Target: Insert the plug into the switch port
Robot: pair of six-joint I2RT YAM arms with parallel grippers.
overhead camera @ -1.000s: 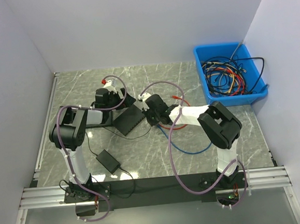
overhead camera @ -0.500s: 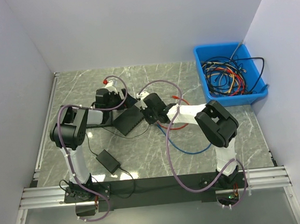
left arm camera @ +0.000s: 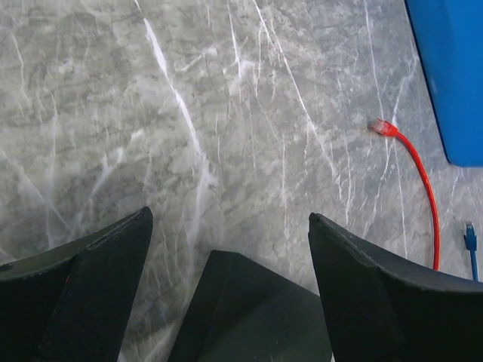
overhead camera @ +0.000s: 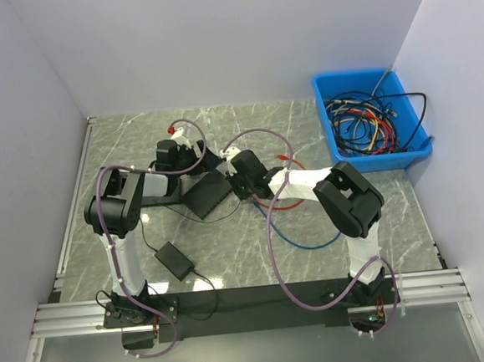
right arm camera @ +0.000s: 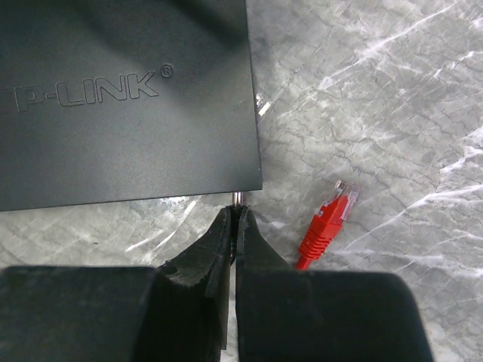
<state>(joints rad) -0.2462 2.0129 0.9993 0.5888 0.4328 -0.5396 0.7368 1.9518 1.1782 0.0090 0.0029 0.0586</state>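
Observation:
The black TP-LINK switch [overhead camera: 209, 192] lies at mid table; it also shows in the right wrist view [right arm camera: 121, 98] and its corner in the left wrist view [left arm camera: 249, 309]. My right gripper [right arm camera: 236, 213] is shut on a thin plug whose metal tip [right arm camera: 237, 198] meets the switch's near edge by its right corner. From above, the right gripper [overhead camera: 236, 181] sits at the switch's right end. My left gripper [left arm camera: 226, 219] is open, its fingers [left arm camera: 98, 279] wide on either side of the switch's corner without touching it. From above it [overhead camera: 200, 162] is at the switch's far side.
A red network cable with a clear-tipped plug [right arm camera: 330, 220] lies just right of my right fingers; its other end [left arm camera: 383, 127] lies toward the blue bin [overhead camera: 370, 121] of cables. A blue cable [overhead camera: 301, 242] loops on the table. A black power adapter [overhead camera: 174, 259] lies near left.
My right gripper has barely moved, holding the plug at the switch's edge. My left gripper has stayed almost still beside the switch.

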